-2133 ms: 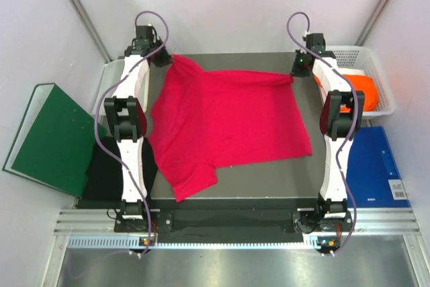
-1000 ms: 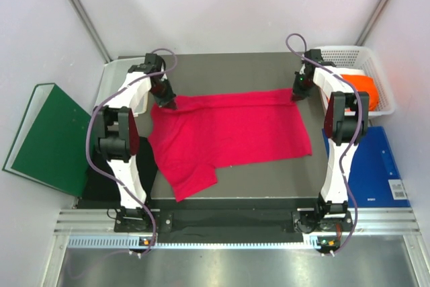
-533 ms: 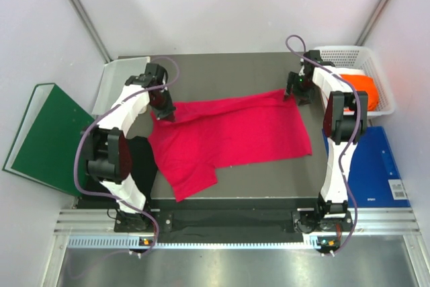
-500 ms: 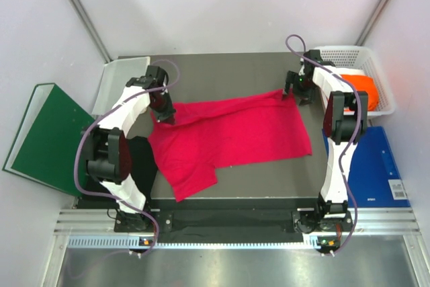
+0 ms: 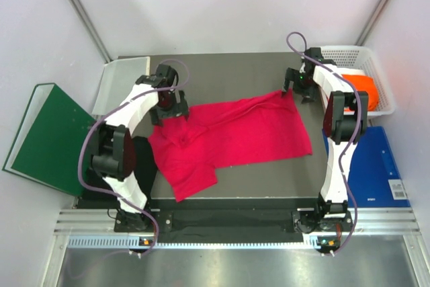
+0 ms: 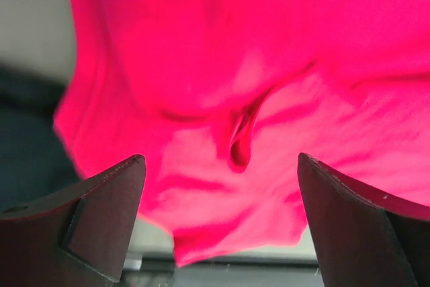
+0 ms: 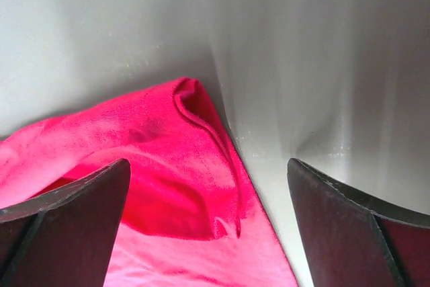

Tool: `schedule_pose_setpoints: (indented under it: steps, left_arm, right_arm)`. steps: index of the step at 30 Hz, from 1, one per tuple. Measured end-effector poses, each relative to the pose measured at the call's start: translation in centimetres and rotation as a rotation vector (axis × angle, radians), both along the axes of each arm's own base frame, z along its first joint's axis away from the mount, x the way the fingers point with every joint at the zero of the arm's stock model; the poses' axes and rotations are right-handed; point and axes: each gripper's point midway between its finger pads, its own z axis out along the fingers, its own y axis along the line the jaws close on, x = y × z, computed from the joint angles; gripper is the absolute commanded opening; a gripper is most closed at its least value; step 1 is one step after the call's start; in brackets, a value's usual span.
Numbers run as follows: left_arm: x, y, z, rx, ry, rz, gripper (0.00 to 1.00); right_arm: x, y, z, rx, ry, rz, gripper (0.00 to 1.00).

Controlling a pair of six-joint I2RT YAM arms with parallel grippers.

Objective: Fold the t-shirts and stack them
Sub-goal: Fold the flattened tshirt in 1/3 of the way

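Observation:
A crimson-pink t-shirt lies spread on the dark table, its far edge rumpled and one sleeve hanging toward the near left. My left gripper hovers open over the shirt's far-left bunched part; in the left wrist view the folds lie below the open gripper. Over the shirt's far-right corner my right gripper stands open, holding nothing. An orange t-shirt sits in the white basket. A black t-shirt lies at the table's left edge, partly hidden by the left arm.
A dark green binder lies left of the table, a blue board right of it below the basket. A pale tray sits at the far left corner. White walls close in on three sides.
Both grippers have opened and let go of the pink shirt's far edge, which now lies rumpled on the table. The left gripper has moved nearer, over the cloth.

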Motion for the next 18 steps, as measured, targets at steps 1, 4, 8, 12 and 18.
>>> schedule_pose_setpoints:
  steps: [1, 4, 8, 12, 18]
  left_arm:
    - [1.1, -0.1, 0.2, 0.003, -0.020, 0.003, 0.97]
    - [4.3, -0.9, -0.7, -0.009, -0.050, 0.002, 0.91]
    - [6.4, -2.3, -4.4, -0.040, -0.006, -0.032, 0.80]
    - [5.9, -3.1, -6.3, -0.073, 0.053, -0.072, 0.72]
    - [5.0, -3.6, -6.1, -0.109, 0.055, -0.121, 0.64]
  right_arm:
    - [0.0, 0.0, 0.0, 0.001, 0.001, -0.001, 0.99]
    - [-0.1, -0.1, -0.2, -0.003, 0.006, -0.004, 0.99]
    - [0.1, -0.1, -0.2, -0.004, 0.006, -0.010, 1.00]
    - [0.2, -0.2, -0.1, -0.001, 0.005, -0.018, 1.00]
    - [0.1, -0.6, -0.1, 0.007, 0.008, -0.026, 1.00]
